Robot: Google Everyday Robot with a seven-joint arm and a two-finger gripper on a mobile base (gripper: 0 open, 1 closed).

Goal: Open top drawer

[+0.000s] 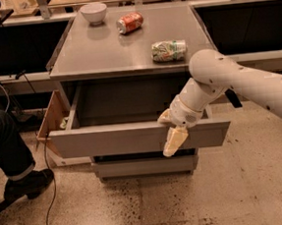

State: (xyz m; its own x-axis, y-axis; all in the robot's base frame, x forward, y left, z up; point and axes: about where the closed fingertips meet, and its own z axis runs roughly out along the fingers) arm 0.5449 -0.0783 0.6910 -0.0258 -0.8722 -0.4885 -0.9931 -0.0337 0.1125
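The top drawer of the grey cabinet stands pulled out, its wide plain grey front well forward of the cabinet and its shallow grey tray open to view. My gripper sits on the top edge of the drawer front, right of its middle. One cream finger hangs down in front of the panel; the other rests over its top edge, in view. The gripper is closing on the drawer front. My white arm reaches in from the right.
A lower drawer front shows closed beneath. On the cabinet top are a white bowl, a red can and a green can. A seated person's leg and shoe, a cable and a wooden box are at left.
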